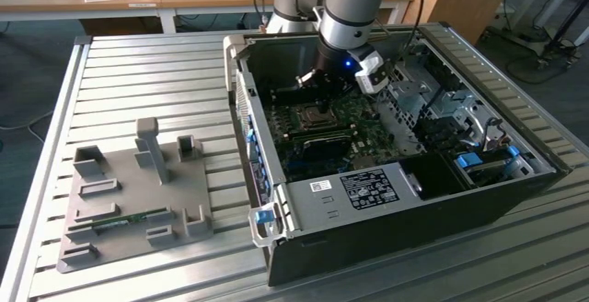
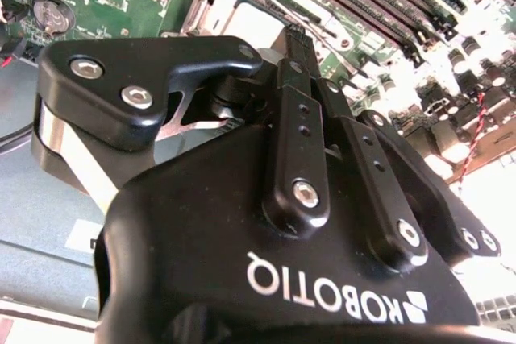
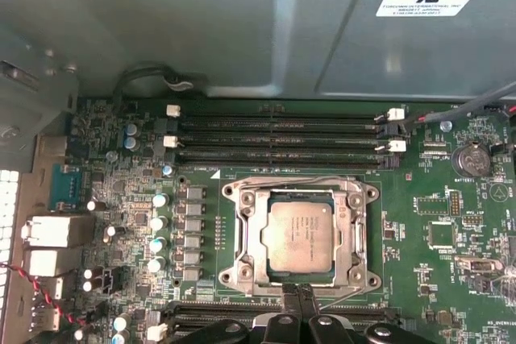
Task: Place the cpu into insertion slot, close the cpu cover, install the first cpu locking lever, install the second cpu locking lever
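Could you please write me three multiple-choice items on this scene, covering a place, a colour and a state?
1. Where is the cpu?
A. on the grey tray beside the case
B. in the insertion slot
C. on the wooden desk

2. What colour is the motherboard?
A. green
B. blue
C. red

3. How does the cpu cover stand?
A. raised upright on its hinge
B. removed from the board
C. lying flat around the cpu

Key:
1. B, because in the first wrist view the silver chip sits in the socket.
2. A, because the board is green in both wrist views.
3. C, because the frame lies flat and the chip shows through its cut-out.
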{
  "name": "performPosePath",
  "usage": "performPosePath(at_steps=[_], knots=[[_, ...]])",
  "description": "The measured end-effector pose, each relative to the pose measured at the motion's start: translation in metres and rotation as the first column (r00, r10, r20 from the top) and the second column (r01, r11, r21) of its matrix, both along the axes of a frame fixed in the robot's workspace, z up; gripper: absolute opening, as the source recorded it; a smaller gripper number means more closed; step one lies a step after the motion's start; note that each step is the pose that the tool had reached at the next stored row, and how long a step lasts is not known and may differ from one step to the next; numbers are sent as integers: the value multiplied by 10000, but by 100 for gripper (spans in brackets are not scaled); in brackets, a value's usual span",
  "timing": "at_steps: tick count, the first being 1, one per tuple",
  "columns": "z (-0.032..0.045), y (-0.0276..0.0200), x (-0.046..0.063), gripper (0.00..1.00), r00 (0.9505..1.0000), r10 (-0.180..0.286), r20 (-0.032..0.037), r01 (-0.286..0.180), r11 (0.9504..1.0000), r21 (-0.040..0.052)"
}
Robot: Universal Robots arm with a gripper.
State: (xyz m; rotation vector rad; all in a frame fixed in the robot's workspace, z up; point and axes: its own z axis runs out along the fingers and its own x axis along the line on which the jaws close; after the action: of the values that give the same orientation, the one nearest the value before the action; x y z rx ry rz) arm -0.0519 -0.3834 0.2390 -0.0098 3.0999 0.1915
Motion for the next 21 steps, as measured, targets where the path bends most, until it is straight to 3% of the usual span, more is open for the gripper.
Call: performPosePath(at_steps=[21], knots=[[69, -13, 1, 11, 10000, 1, 0, -1, 10000, 1]])
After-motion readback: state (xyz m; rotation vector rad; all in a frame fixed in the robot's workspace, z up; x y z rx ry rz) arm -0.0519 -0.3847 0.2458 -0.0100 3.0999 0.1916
